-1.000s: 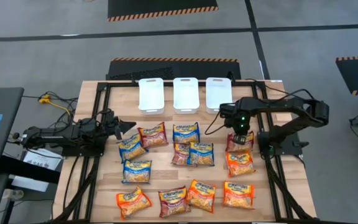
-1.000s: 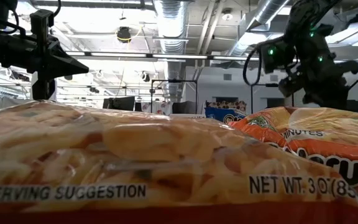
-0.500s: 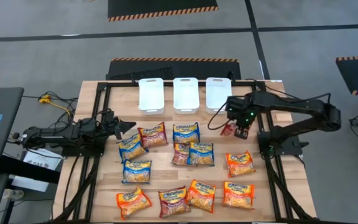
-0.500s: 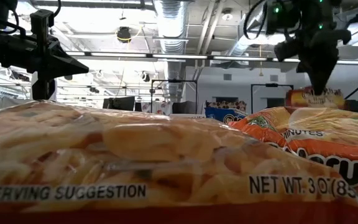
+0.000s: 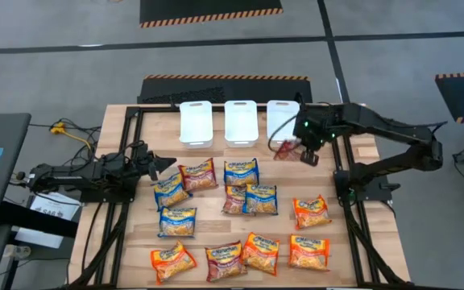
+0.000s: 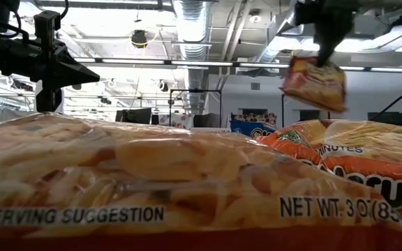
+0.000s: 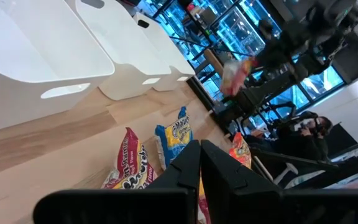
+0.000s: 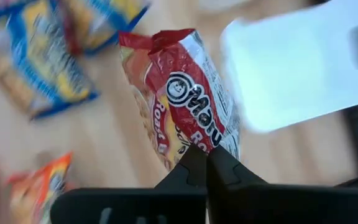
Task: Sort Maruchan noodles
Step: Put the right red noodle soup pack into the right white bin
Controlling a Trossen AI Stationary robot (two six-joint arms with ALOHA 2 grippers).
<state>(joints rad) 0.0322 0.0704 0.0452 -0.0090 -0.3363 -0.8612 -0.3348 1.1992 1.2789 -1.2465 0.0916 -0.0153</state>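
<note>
Several orange, blue and dark red Maruchan packets lie flat on the wooden table (image 5: 216, 201). My right gripper (image 5: 296, 150) is in the air near the right white bin (image 5: 283, 122), shut on a dark red packet (image 8: 182, 99), which also shows in the low view (image 6: 314, 82). My left gripper (image 5: 167, 163) is shut and waits in the air at the table's left side, next to a dark red packet (image 5: 199, 173) and a blue packet (image 5: 170, 190). It touches nothing. My right gripper pinches the dark red packet by one edge (image 8: 194, 148) between its two fingers, coming from above. The packet is lifted clear of the table and hangs tilted below the fingers (image 6: 323, 42).
Three white bins stand in a row at the table's far edge: left (image 5: 195, 122), middle (image 5: 240, 121), right. Bare wood lies between the bins and the packets. A black frame (image 5: 353, 193) runs along the table's sides. A packet fills the foreground of the low view (image 6: 152, 181).
My right gripper took hold of a dark red packet on the table's right side, lifted it clear and carried it up and toward the far edge, close to the right bin. The packet now hangs in the air. The left arm kept still.
</note>
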